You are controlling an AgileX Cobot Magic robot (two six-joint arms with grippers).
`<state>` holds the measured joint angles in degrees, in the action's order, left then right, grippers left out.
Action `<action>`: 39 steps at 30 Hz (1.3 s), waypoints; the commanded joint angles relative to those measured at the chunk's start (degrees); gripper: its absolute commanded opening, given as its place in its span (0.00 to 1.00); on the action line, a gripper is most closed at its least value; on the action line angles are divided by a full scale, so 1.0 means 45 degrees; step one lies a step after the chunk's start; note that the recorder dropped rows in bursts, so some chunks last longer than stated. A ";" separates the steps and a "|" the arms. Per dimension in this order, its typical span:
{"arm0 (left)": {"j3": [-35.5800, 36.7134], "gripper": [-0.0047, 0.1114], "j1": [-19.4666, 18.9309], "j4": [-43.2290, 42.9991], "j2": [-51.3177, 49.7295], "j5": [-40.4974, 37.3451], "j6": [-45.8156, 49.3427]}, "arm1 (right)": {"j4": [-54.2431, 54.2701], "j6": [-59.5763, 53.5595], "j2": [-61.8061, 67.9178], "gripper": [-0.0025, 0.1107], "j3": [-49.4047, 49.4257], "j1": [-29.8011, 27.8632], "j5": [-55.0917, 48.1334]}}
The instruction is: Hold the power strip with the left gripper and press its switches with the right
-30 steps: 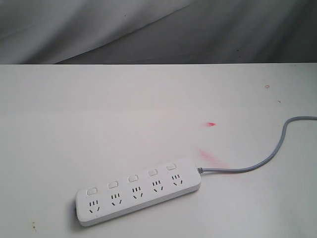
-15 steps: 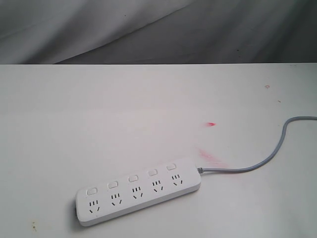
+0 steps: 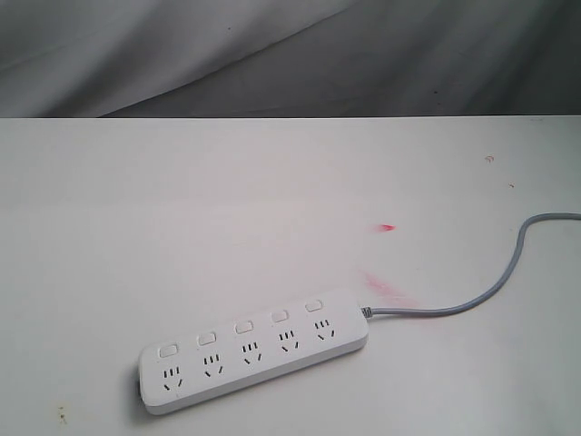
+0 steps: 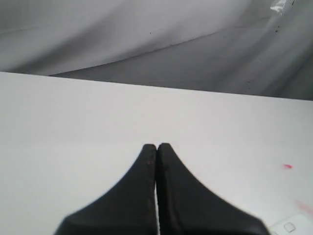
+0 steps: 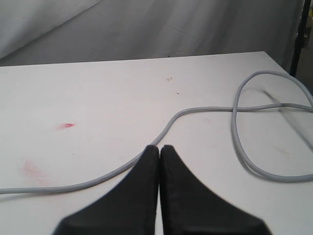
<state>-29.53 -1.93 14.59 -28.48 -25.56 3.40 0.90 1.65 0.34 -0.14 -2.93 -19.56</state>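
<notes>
Here the white five-socket power strip (image 3: 255,361) lies flat.

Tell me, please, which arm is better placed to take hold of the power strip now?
Left, probably. The power strip lies toward the left of the table, and the left gripper, shut, has a corner of it in view. The right gripper, also shut, sees only the grey cord. Neither touches anything.
</notes>
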 commanded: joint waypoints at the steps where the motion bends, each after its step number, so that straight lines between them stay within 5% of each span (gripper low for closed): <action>1: 0.1477 0.04 0.0046 -0.0035 0.1408 0.0539 0.0319 | 0.0034 0.0045 -0.0077 0.02 0.0032 -0.0100 0.0010; 19: 0.5712 0.04 0.0046 -0.0035 0.6011 0.2051 0.0339 | 0.0034 0.0045 -0.0077 0.02 0.0032 -0.0100 0.0010; 39: 0.6563 0.04 0.0046 -0.1497 0.6328 0.1476 0.0348 | 0.0034 0.0045 -0.0077 0.02 0.0032 -0.0100 0.0010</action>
<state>-0.20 -1.93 8.94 -0.28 -18.97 4.71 0.90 1.65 0.34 -0.14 -2.93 -19.56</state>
